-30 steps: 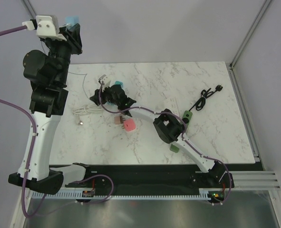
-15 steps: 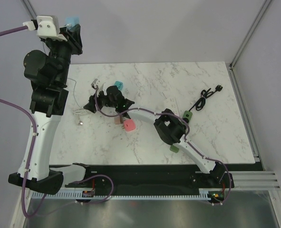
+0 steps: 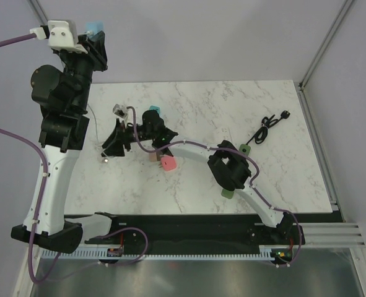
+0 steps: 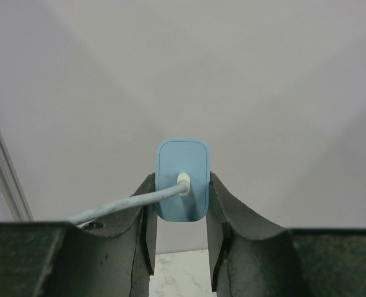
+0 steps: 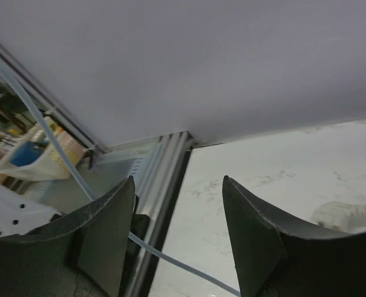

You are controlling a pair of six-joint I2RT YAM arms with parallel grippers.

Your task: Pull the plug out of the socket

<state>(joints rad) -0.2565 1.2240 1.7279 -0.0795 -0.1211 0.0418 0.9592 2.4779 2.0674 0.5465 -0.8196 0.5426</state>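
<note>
A light blue plug (image 4: 183, 164) with a white cable (image 4: 117, 207) coming out of its face sits clamped between the fingers of my left gripper (image 4: 181, 180). That gripper (image 3: 96, 38) is raised high at the far left, above the table, with the plug (image 3: 94, 27) in the air. The thin cable (image 3: 91, 114) drops to a white coil (image 3: 108, 145) on the marble top. My right gripper (image 3: 112, 146) hovers over that coil, open, nothing between its fingers (image 5: 178, 185). The socket is out of view.
Pink (image 3: 168, 163) and green (image 3: 242, 149) blocks lie on the table, and a black cable (image 3: 268, 127) at the far right. The table's left edge and metal frame (image 5: 164, 173) show just beyond my right gripper. A thin cable (image 5: 170, 260) crosses below it.
My right gripper has swung left and towards the near edge, over the white coil, and its jaws have opened wider. The left arm and the plug have stayed put.
</note>
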